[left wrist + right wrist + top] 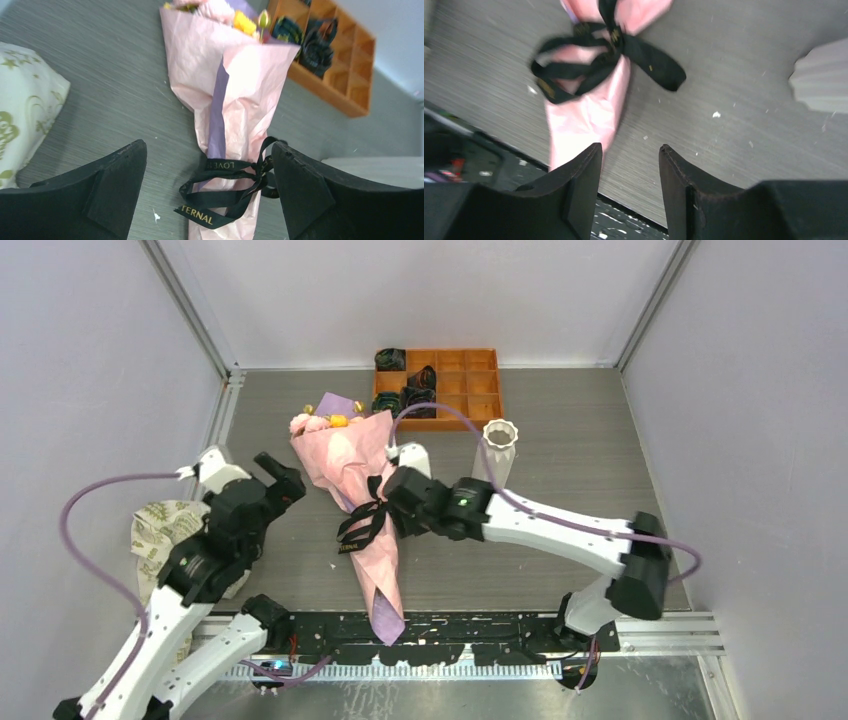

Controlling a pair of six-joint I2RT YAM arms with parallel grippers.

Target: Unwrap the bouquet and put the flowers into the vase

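Observation:
The bouquet (355, 475) lies on the grey table as a pink and purple paper cone, narrow end toward the arms, with a black ribbon (362, 525) tied around its middle. Pink and yellow heads of the flowers (318, 422) show at the wide far end. My left gripper (280, 480) hovers to the cone's left, wide open and empty; its wrist view shows the bouquet (240, 85) and ribbon (235, 172) ahead between the fingers. My right gripper (395, 502) sits just right of the bow, open with nothing between its jaws (630, 147). The white ribbed vase (499, 445) stands upright to the right.
An orange compartment tray (470, 390) with dark fabric coils (415, 395) stands at the back. A beige leaf-print cloth (165, 530) lies at the left under my left arm. The black mounting rail (450, 625) runs along the near edge, under the cone's tip.

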